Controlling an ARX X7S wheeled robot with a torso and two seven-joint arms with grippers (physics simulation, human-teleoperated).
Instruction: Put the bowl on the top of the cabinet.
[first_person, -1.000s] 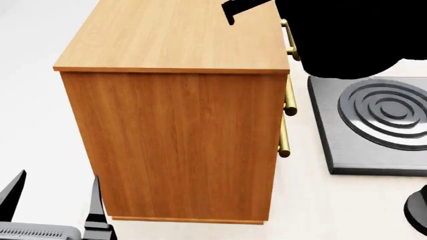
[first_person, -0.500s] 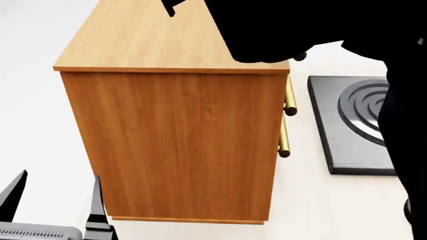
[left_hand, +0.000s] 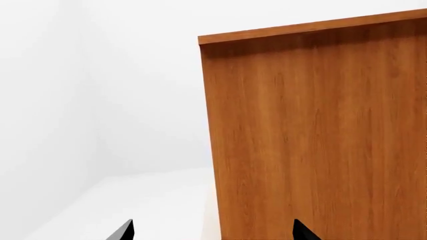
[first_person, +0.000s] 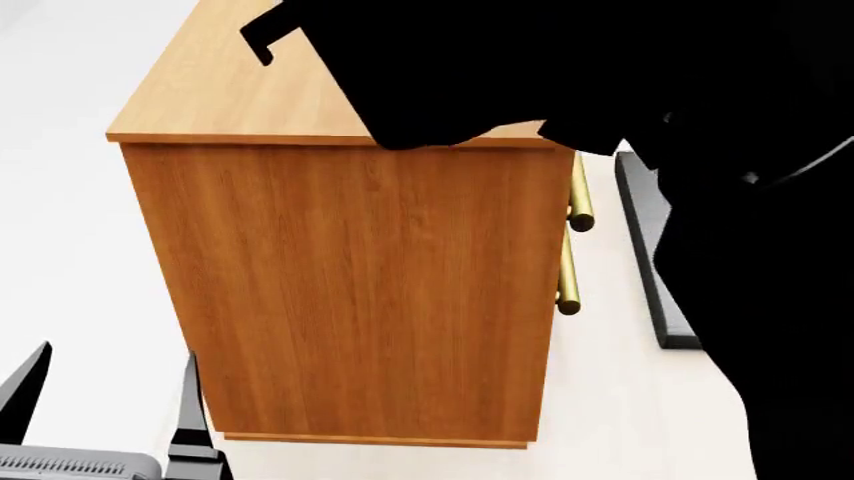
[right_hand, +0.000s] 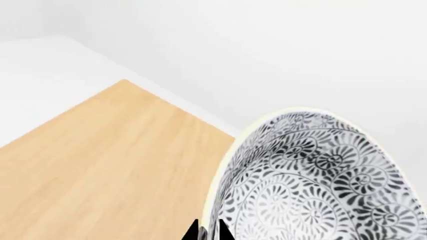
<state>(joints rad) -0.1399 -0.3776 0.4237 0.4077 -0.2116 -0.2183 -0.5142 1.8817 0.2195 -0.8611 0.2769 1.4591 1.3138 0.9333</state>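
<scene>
1. Seen from the right wrist view: the bowl (right_hand: 313, 180), deep, round, white with a dense dark floral pattern, carried in the air above the pale top of the cabinet (right_hand: 113, 165), tilted so that its inside faces the camera. Hidden in the head view behind the dark mass of the right arm.
2. Pinched at the rim by the right gripper (right_hand: 208, 231), fingertips closed on the near edge, one inside the wall and one outside as far as can be told.
3. Likely ceramic: stiff, fairly heavy for a one-sided rim hold, glazed and slippery, liable to chip or crack if dropped or set down on edge.
4. Best held as now, at the rim with the wall between the fingertips; worth levelling before lowering so that the foot meets the wood flat.
5. Beneath it, the cabinet top (first_person: 227, 90), broad and flat, nothing visible on the uncovered part; orange-brown side panel below, brass bar handles (first_person: 574, 240) on the drawer front toward the right arm's side.
6. Low by the cabinet's side panel, the left gripper (first_person: 107, 400), fingers spread wide, grasping nothing, well clear of the bowl.
7. Beside the cabinet, partly hidden by the arm, a dark grey slab (first_person: 654, 270) on the white floor.
</scene>
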